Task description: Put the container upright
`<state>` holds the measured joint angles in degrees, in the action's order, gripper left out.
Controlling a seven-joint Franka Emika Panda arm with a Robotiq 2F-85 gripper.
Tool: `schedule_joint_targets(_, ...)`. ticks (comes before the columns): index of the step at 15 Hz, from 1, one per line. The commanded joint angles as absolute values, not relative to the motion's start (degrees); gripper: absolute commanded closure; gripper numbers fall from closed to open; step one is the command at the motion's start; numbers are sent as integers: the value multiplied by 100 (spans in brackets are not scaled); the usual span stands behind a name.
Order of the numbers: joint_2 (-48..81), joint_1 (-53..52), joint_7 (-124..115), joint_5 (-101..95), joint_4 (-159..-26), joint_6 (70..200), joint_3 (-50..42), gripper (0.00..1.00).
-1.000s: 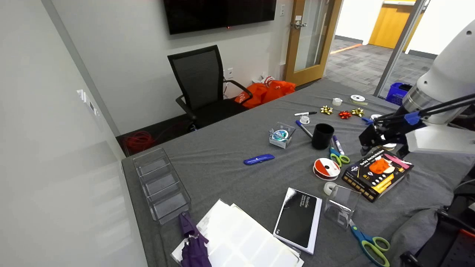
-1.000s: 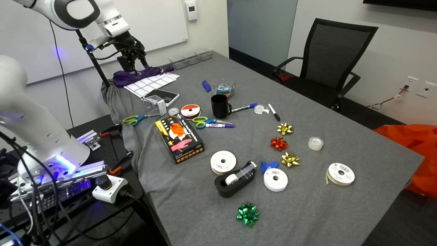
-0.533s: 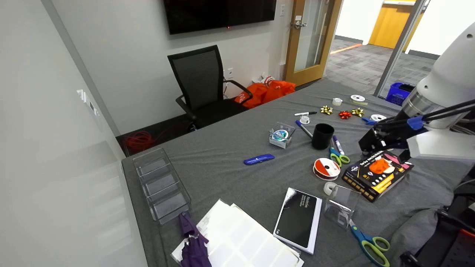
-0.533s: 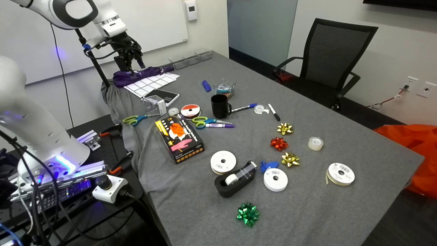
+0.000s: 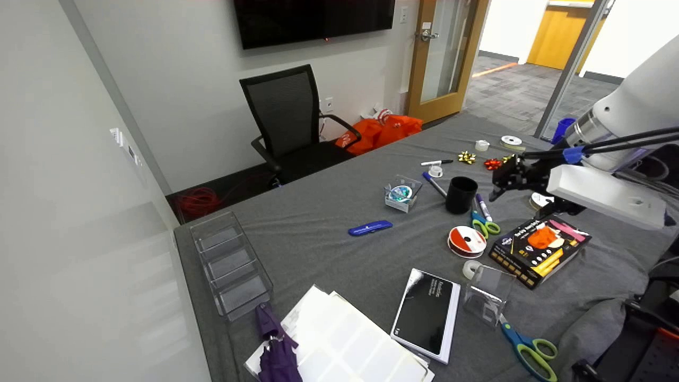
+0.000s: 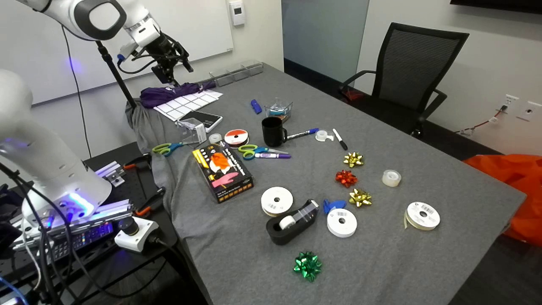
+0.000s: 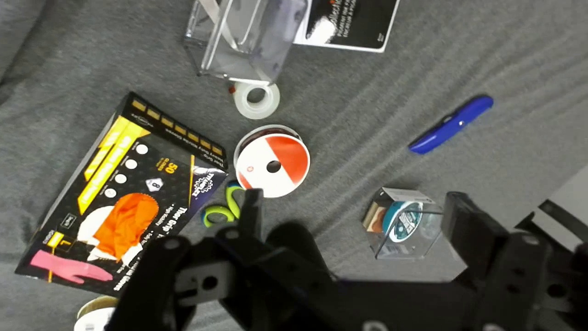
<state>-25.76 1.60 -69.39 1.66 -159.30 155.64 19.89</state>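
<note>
No small dark pot with a paler rim shows in any view now; it is hidden or out of view. My gripper (image 5: 520, 204) is open and empty, in the air over the table near the glove box. It also shows in an exterior view (image 6: 183, 77) and in the wrist view (image 7: 354, 195), fingers wide apart. The taller black cup (image 5: 460, 196) stands upright; it also shows in an exterior view (image 6: 272, 132). A clear plastic box (image 5: 488, 297) lies near a notebook, with a scissors blade at it; it shows in the wrist view too (image 7: 257, 41).
The glove box (image 7: 124, 197) lies by the red-white spool (image 7: 275, 165) and a tape roll (image 7: 266, 103). Another clear box (image 7: 413, 230) holds a teal roll. A blue cutter (image 5: 370, 228), markers, scissors, bows and a black tape dispenser (image 6: 292, 222) lie around. A divided tray (image 5: 233, 265) stands by the wall.
My gripper has moved away from over the glove box, toward the black cup's side, and has tilted. A white spool behind it now shows. The table objects have not moved.
</note>
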Motion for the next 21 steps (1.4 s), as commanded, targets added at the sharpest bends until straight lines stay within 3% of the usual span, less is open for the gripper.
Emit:
schedule_joint_targets(1, -2205, 659, -8018, 16, -15927, 16010, 2229, 0)
schedule_joint_targets(6, -1767, 473, -9216, 219, -15944, 15544, 2031, 0)
schedule_joint_targets(15, -318, -102, -9072, 406, -15949, 17349, 1944, 0)
schedule_joint_targets(21, 284, -160, -9122, 355, -15942, 17570, 1925, 0)
